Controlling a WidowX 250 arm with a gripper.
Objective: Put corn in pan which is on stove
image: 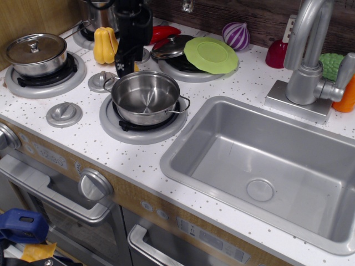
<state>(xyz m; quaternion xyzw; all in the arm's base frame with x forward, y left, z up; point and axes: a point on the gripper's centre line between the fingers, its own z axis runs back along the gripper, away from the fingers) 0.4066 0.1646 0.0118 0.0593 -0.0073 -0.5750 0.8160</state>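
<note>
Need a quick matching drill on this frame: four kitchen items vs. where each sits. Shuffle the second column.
Things:
1. pan
2. lidded pot
3. green plate
4. onion

Places:
A. back of the counter, by the wooden wall
B. front burner, next to the sink
C. far-left burner
D. resting on the back burner, beside a loose lid

Pairs: 1-B, 2-C, 3-D, 4-A
</note>
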